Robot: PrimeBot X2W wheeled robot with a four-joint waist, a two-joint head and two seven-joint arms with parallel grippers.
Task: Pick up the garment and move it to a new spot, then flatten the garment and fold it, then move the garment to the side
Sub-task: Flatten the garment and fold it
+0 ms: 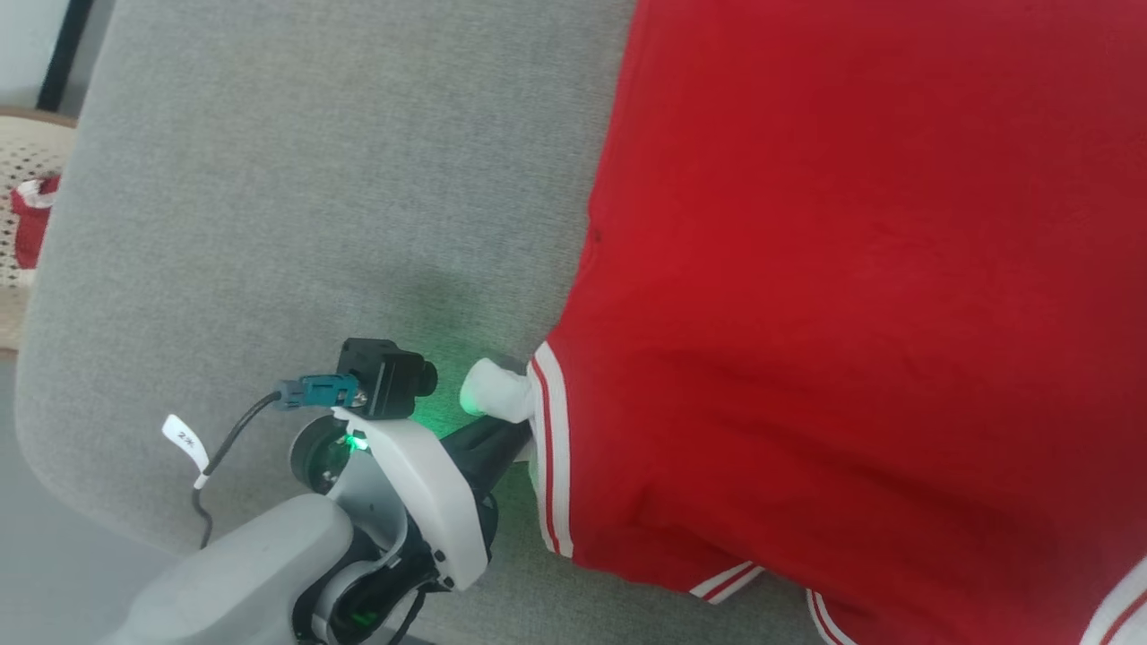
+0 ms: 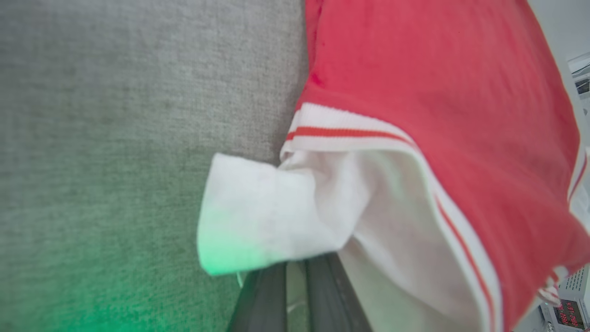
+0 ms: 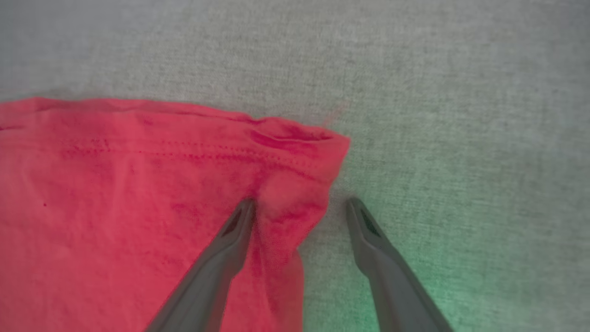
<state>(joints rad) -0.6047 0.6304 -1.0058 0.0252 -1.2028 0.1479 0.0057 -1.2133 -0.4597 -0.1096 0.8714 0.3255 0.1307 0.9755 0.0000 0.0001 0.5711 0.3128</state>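
Observation:
The garment, a red shirt with white sleeves and red-and-white striped trim, lies spread over the right part of a grey fabric surface. My left gripper sits at the garment's near left edge, shut on a white sleeve. The sleeve folds over the dark fingers and hides their tips. In the right wrist view my right gripper stands open over a corner of the red hem. One of its fingers rests on the cloth and the other on the grey surface.
The grey surface ends in a rounded edge at the left and near side. Beyond it at far left stands a pale woven seat with a red-and-white item on it. A device with a red display shows past the garment.

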